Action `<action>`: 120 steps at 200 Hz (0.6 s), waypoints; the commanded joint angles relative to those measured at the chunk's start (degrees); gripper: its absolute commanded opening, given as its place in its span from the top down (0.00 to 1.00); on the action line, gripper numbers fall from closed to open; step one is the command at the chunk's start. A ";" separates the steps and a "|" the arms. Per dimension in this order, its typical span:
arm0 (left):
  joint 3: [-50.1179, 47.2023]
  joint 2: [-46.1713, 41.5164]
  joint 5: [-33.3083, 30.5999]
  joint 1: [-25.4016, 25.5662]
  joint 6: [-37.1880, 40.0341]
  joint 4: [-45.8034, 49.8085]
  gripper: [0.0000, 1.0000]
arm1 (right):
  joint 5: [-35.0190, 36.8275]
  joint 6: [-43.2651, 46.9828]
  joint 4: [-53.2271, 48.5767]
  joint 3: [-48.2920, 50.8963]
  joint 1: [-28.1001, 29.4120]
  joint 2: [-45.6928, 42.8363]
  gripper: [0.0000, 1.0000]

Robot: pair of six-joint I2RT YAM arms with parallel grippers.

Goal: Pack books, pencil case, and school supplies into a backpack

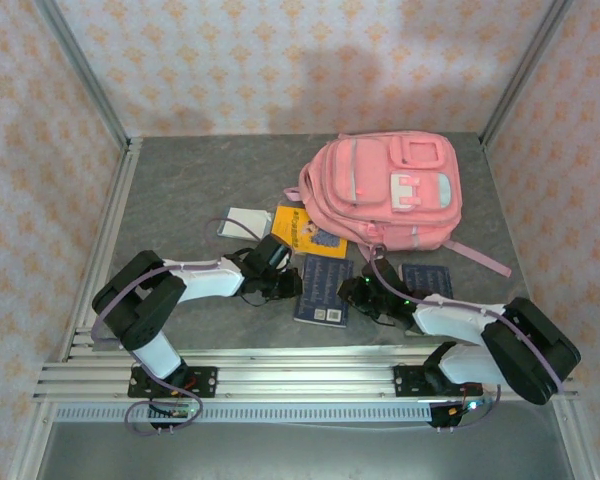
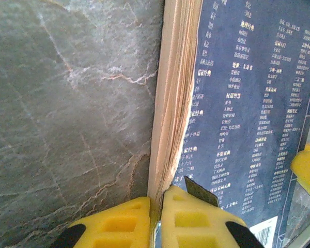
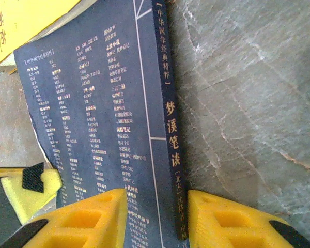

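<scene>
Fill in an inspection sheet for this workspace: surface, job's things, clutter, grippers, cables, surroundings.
Surface: grey stone-look table, no spills seen.
Job's things: pink backpack at back; yellow book against it; middle navy book; second navy book by right arm; pale packet left of yellow book.
Clutter: nothing seen.
Grippers: left gripper pinching middle navy book's page edge; right gripper open, straddling its spine.
Cables: purple cables looped along both arms.
Surroundings: patterned walls; aluminium rails.
</scene>
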State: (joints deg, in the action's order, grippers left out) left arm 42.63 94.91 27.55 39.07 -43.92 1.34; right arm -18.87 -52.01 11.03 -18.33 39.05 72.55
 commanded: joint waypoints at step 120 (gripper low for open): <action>-2.47 6.51 1.84 -0.13 -0.11 -1.69 0.91 | -18.69 2.51 17.98 -2.11 -0.64 2.18 0.73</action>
State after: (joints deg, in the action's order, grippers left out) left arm 42.57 96.68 31.14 38.20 -43.92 -2.04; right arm -29.12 -50.50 18.41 -18.85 37.30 73.80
